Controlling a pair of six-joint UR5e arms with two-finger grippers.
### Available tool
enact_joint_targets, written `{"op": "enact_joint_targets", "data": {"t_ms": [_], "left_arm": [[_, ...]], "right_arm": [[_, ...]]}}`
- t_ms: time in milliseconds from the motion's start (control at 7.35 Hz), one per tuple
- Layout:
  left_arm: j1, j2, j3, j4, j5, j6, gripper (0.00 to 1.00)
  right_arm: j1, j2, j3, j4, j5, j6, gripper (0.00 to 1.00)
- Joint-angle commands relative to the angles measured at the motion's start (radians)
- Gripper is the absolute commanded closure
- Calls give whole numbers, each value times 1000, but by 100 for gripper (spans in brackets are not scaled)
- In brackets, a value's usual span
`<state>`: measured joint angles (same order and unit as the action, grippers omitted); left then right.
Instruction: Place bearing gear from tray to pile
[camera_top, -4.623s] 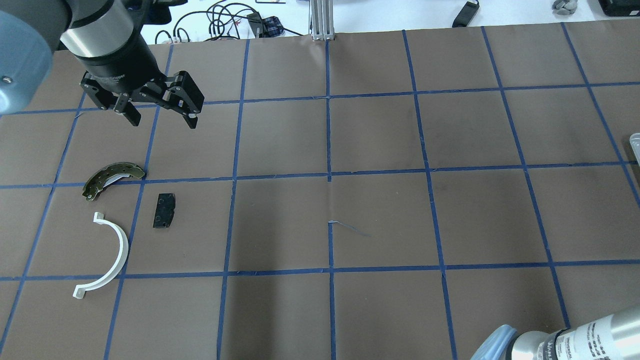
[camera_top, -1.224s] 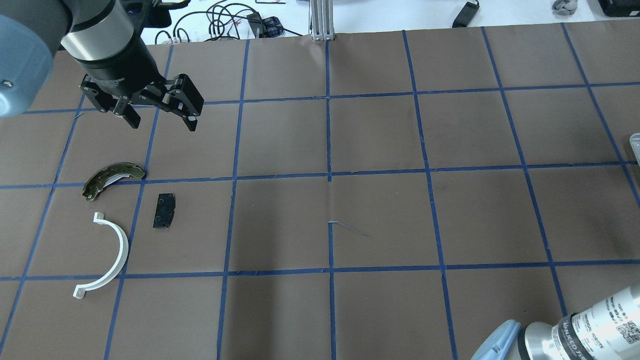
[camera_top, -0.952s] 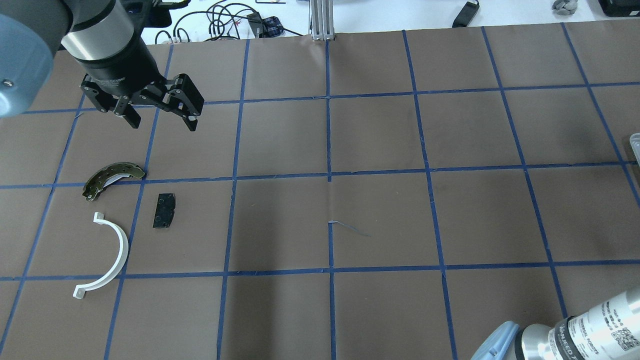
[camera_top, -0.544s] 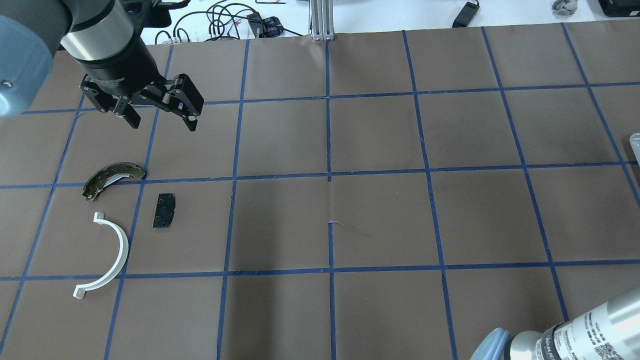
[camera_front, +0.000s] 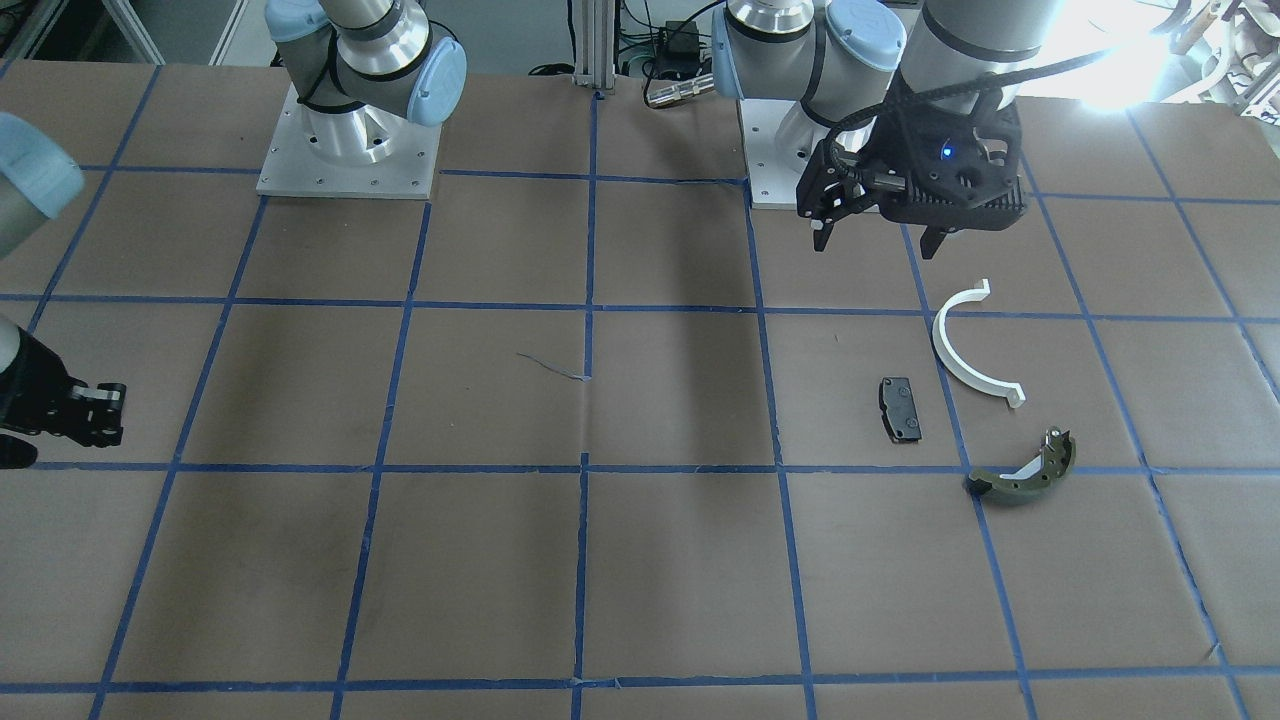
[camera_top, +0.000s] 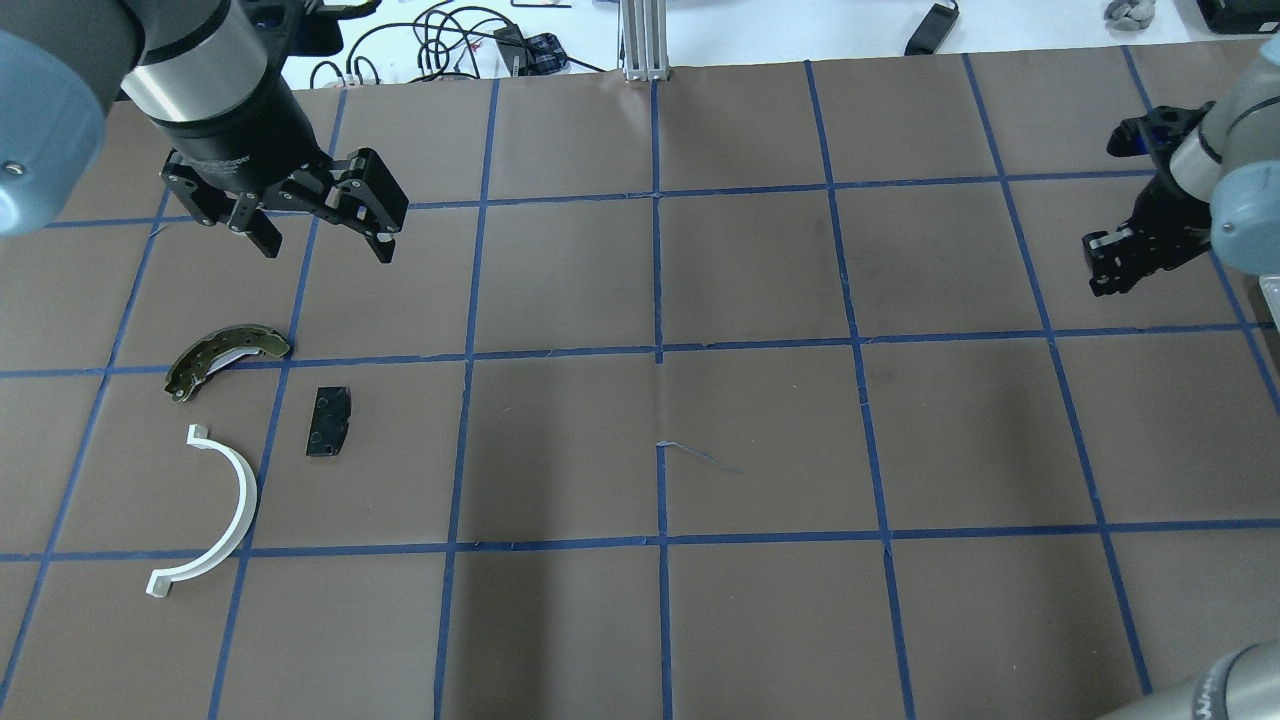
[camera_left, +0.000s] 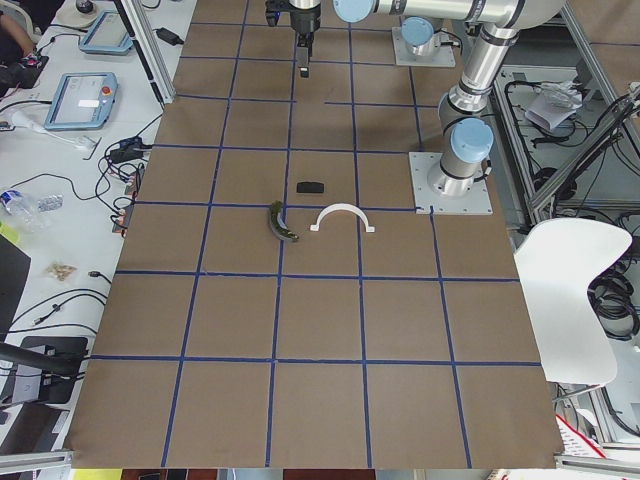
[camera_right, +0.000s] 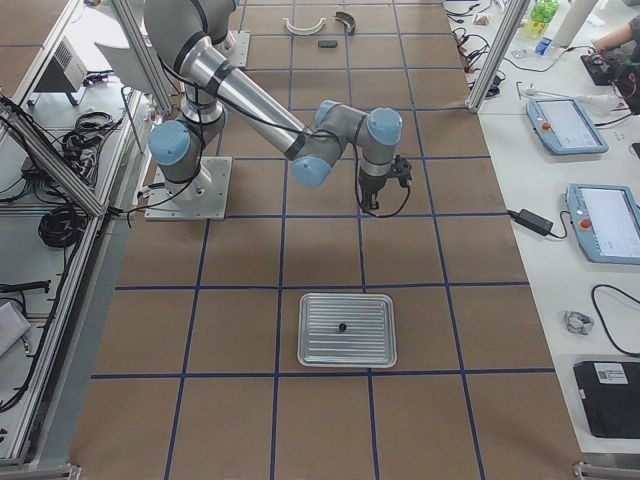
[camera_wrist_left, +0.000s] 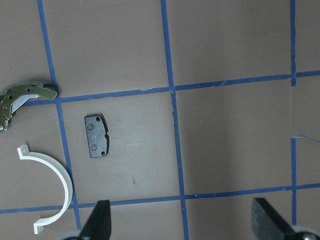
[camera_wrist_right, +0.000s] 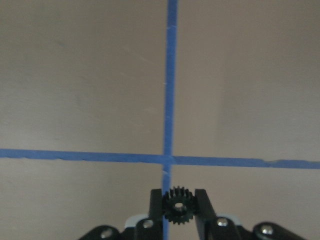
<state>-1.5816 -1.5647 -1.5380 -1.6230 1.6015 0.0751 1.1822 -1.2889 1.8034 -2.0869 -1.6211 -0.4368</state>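
Bearing gear (camera_wrist_right: 176, 205): small, black, toothed; pinched between the closed fingers of the right gripper (camera_wrist_right: 176, 199), above a blue tape crossing (camera_wrist_right: 170, 159), at 3 o'clock in the overhead view; left gripper (camera_top: 325, 248) spread wide, empty, at 12 o'clock from black pad (camera_top: 329, 422); olive-green shoe (camera_top: 225, 358) and white half-ring (camera_top: 215, 510) nearby.

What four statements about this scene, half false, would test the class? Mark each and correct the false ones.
1. The right gripper clamps a small black gear. True.
2. The left gripper is shut on the black pad. False: it is open and holds nothing; the pad lies free.
3. The white half-ring, the pad and the olive shoe lie apart, none touching. True.
4. The gear lies beside the pad. False: it is in the right gripper, well away from the pad.
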Motion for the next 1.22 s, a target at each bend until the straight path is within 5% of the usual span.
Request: {"op": "enact_joint_targets", "data": {"t_ms": [0,272,1088], "left_arm": [[0,0,1,0,-2,0,0],[0,0,1,0,0,0,0],[0,-1,-4,0,-3,-2,0]], "right_arm": [[226,-32,19,10,-11,319,94],[431,-12,11,-28,0,604,94],[792,88,7,-172,98,918,94]]}}
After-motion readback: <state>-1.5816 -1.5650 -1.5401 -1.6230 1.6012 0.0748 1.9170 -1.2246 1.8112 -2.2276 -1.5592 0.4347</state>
